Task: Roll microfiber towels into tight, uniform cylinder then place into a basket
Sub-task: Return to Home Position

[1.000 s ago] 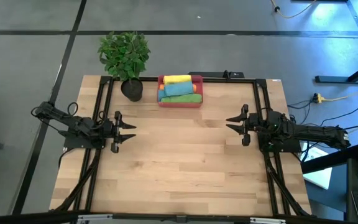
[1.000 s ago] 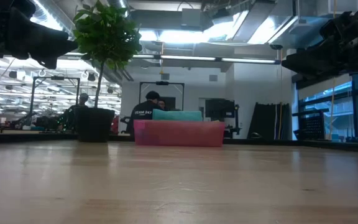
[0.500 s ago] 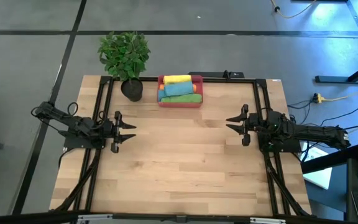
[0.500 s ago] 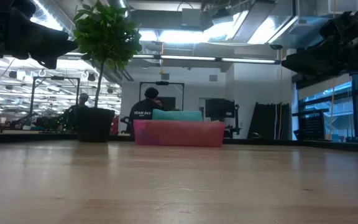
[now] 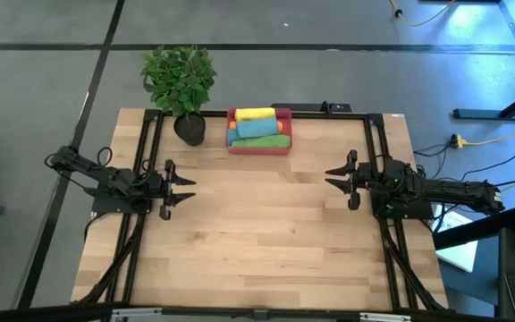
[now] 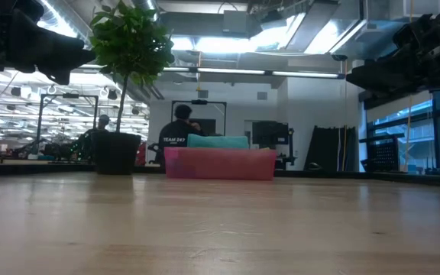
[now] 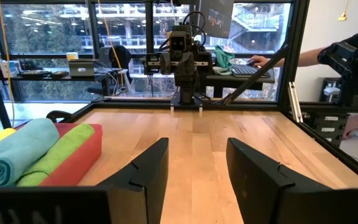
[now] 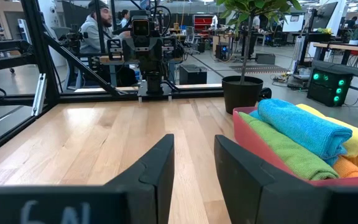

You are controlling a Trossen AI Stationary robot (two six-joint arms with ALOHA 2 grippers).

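At the far edge of the pale wooden worktop (image 5: 257,241) I have the small rectangular red-pink plastic basket (image 5: 259,149). It sits just beside the black pot of a leafy green plant (image 5: 180,79), on the side nearer my right arm. Rolled microfiber towels fill the basket, lying along its length. A yellow towel roll (image 5: 254,114) lies against the far wall. A teal-blue towel roll (image 5: 256,128) comes next and rides highest. A green towel roll (image 5: 268,141) lies against the near wall. An orange towel roll (image 8: 353,169) is tucked low and mostly hidden from me. From the low view only the teal-blue one pokes above the rim.

The left tool (image 5: 191,191) hangs over the worktop's left side, well apart from the basket, pointing toward the middle. Its two dark fingers (image 7: 148,171) stand moderately apart, with only bare wood between them, and hold nothing. The right tool (image 5: 329,179) hangs over the right side, facing the left one across the boards. Its fingers (image 8: 157,165) are likewise parted and hold nothing.

Beyond the worktop, a person in a dark shirt (image 6: 180,131) is in the room behind the basket.
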